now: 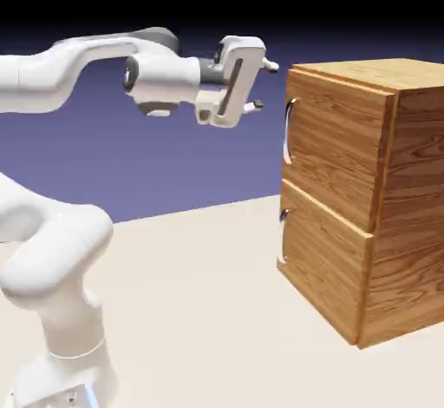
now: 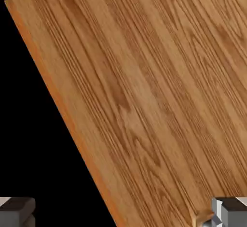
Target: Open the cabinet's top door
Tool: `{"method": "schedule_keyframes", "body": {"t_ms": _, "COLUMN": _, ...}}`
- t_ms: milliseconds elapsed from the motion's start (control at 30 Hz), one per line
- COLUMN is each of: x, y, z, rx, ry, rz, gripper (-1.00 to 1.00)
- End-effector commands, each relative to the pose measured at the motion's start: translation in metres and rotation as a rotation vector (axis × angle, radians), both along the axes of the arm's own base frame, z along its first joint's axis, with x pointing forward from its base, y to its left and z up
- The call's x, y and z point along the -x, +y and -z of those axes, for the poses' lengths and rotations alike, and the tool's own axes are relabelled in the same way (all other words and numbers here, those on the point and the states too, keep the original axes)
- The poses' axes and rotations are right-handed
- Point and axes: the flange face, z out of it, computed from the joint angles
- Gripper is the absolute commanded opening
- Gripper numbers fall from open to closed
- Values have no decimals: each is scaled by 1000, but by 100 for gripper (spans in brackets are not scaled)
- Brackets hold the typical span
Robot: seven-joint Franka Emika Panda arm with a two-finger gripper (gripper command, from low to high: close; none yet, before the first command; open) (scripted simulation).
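The cabinet [image 1: 408, 198] stands at the exterior view's right, a light-brown wood-grain box with two stacked front panels. Its top door [image 1: 334, 141] is shut flush, and a curved silver handle [image 1: 288, 131] runs along the door's left edge. My gripper [image 1: 265, 86] hovers a short way left of the door's upper corner, near the handle's top, pointing at the cabinet and touching nothing. It is open, with nothing between its fingers. In the hand view the door's wood [image 2: 144, 91] fills most of the picture, and one grey fingertip [image 2: 17, 212] shows in each bottom corner.
The shorter lower panel [image 1: 325, 267] has its own small silver handle [image 1: 283, 237]. The cabinet rests on the pale table [image 1: 199, 302]. My white arm [image 1: 69, 68] reaches in from the left, its base at the lower left.
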Motion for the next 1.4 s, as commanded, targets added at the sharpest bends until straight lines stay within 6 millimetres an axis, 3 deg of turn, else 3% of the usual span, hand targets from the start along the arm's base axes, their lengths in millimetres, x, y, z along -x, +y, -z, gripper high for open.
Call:
{"method": "schedule_keyframes", "body": {"t_ms": 0, "x": -1, "y": 5, "z": 3, "rx": -44, "ry": -11, "rz": 5, "gripper": 0}}
{"method": "schedule_keyframes", "body": {"t_ms": 333, "x": -24, "y": 50, "z": 54, "rx": -484, "ry": -99, "rz": 35, "gripper": 0}}
{"method": "schedule_keyframes", "body": {"t_ms": 700, "x": -63, "y": 82, "z": 141, "rx": -959, "ry": -151, "rz": 70, "gripper": 0}}
{"method": "schedule_keyframes", "body": {"t_ms": 733, "x": -63, "y": 82, "z": 141, "rx": -959, "ry": -151, "rz": 70, "gripper": 0}}
{"method": "schedule_keyframes", "body": {"t_ms": 900, "x": -113, "y": 79, "z": 141, "rx": -959, "ry": -151, "rz": 70, "gripper": 0}}
{"method": "schedule_keyframes", "body": {"t_ms": 933, "x": -113, "y": 79, "z": 141, "rx": -959, "ry": -151, "rz": 70, "gripper": -100}}
{"method": "schedule_keyframes", "body": {"t_ms": 1367, "x": -39, "y": 35, "z": 141, "rx": -971, "ry": -23, "rz": -174, "gripper": -100}}
